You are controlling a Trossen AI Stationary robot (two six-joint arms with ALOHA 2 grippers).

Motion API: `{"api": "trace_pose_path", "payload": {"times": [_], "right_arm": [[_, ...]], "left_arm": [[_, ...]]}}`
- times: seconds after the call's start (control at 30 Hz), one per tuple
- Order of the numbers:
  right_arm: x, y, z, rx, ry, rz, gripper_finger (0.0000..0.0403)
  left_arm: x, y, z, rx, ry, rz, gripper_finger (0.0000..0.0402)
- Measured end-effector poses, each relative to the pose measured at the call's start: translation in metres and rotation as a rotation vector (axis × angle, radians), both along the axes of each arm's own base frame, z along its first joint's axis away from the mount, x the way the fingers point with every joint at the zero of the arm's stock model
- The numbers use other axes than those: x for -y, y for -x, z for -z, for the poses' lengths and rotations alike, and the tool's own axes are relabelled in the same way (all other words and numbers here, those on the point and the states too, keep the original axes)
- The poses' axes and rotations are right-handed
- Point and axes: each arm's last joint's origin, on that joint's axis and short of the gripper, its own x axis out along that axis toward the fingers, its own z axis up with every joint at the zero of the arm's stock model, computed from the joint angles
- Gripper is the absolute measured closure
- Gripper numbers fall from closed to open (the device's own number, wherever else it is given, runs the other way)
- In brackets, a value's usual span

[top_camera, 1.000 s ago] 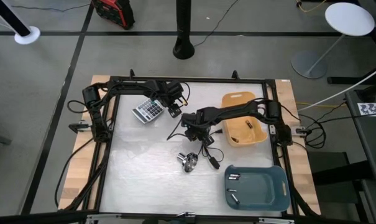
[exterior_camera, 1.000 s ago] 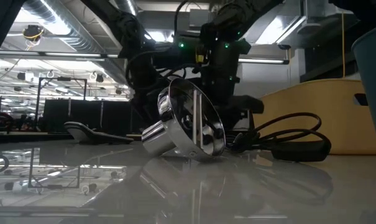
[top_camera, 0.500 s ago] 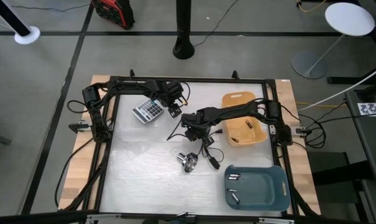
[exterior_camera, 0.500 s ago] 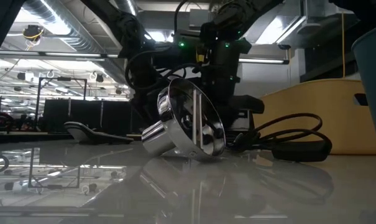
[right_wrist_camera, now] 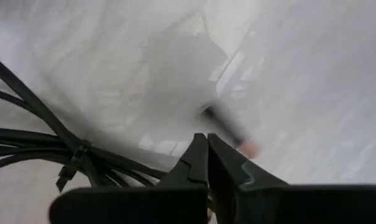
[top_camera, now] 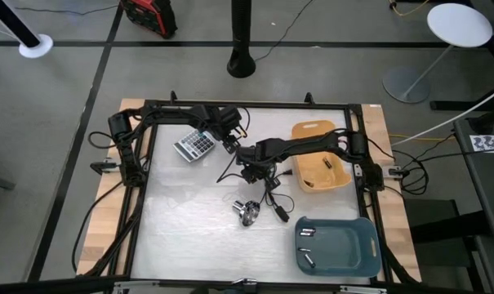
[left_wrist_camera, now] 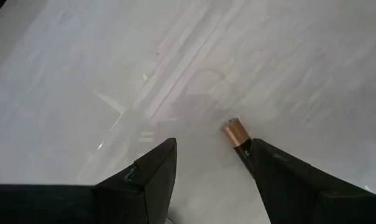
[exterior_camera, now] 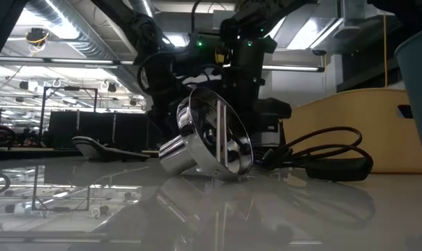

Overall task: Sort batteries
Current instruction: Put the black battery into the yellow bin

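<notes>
R fingers (right_wrist_camera: 206, 163) together above battery (right_wrist_camera: 228, 129)

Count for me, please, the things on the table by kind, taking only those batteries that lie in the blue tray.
Trays: 2, the yellow tray and the blue tray
Batteries in the blue tray: 2
Calculator: 1
Black cable: 1
Shiny metal piece: 1
Total: 7

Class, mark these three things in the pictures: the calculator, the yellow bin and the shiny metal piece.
calculator (top_camera: 193, 144): high view, middle of its keypad face.
yellow bin (top_camera: 313, 129): high view, far rim by the handle slot.
shiny metal piece (exterior_camera: 214, 139): low view, inside its round ring.
</notes>
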Motion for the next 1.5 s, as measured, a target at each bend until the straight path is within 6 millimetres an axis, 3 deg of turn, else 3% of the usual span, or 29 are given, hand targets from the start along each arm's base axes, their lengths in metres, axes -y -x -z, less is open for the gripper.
{"api": "trace_pose_path", "payload": {"times": [0.23, 0.6, 0.93, 1.2, 1.33, 1.5], "right_arm": [[0.000, 0.000, -0.007, -0.018, -0.003, 0.000, 0.0403], [0.000, 0.001, -0.007, -0.034, -0.011, 0.023, 0.0403], [-0.005, 0.012, -0.006, -0.144, -0.051, -0.029, 0.0402], [-0.007, 0.022, -0.007, -0.257, 0.076, -0.012, 0.0402], [-0.006, 0.027, -0.010, -0.292, 0.106, -0.009, 0.0402], [-0.006, 0.031, -0.026, -0.253, 0.134, -0.003, 0.0402]], "left_arm": [[0.011, -0.005, 0.000, 0.007, 0.021, 0.015, 0.0205], [0.011, -0.007, 0.006, 0.013, 0.050, -0.049, 0.0205], [0.016, -0.014, 0.021, 0.003, 0.094, -0.044, 0.0205], [0.015, -0.015, 0.041, -0.089, 0.057, -0.044, 0.0208], [0.015, -0.016, 0.044, -0.102, 0.056, -0.039, 0.0234], [0.015, -0.014, 0.040, -0.097, 0.051, -0.038, 0.0302]]}}
